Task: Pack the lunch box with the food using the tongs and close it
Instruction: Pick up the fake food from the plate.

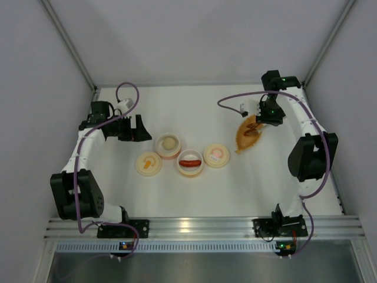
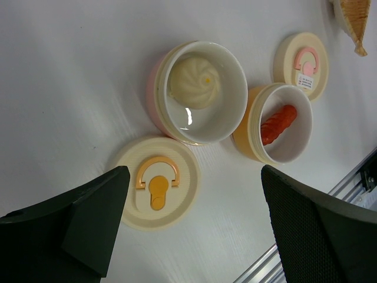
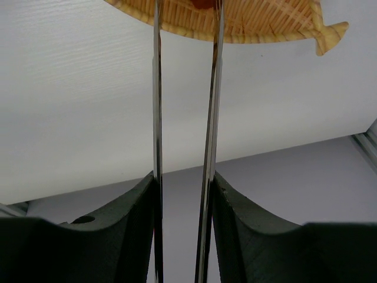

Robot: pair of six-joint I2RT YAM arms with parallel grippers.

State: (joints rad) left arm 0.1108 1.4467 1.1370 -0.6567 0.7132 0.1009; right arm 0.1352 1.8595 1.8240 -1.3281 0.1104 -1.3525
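Observation:
The lunch box is two open round tubs. The pink tub [image 2: 158, 88] holds the pale bun [image 2: 194, 82], and the orange tub [image 2: 244, 134] holds the red sausage [image 2: 278, 124]. Their lids lie flat beside them, one with an orange handle [image 2: 156, 188] and one with a pink handle [image 2: 303, 62]. My left gripper [image 2: 194, 194] hangs open near the orange-handled lid, holding nothing. My right gripper [image 3: 184, 183] is shut on the silver tongs [image 3: 156, 88]. The tongs' arms reach over the woven leaf dish [image 3: 265, 23]. A small red bit [image 3: 203, 3] shows between their tips at the frame edge.
In the top view the tubs [image 1: 168, 144] and lids [image 1: 216, 155] form a cluster mid-table, with the leaf dish [image 1: 247, 134] to their right under my right gripper [image 1: 268, 115]. Grey walls enclose three sides. An aluminium rail [image 1: 194, 227] runs along the near edge.

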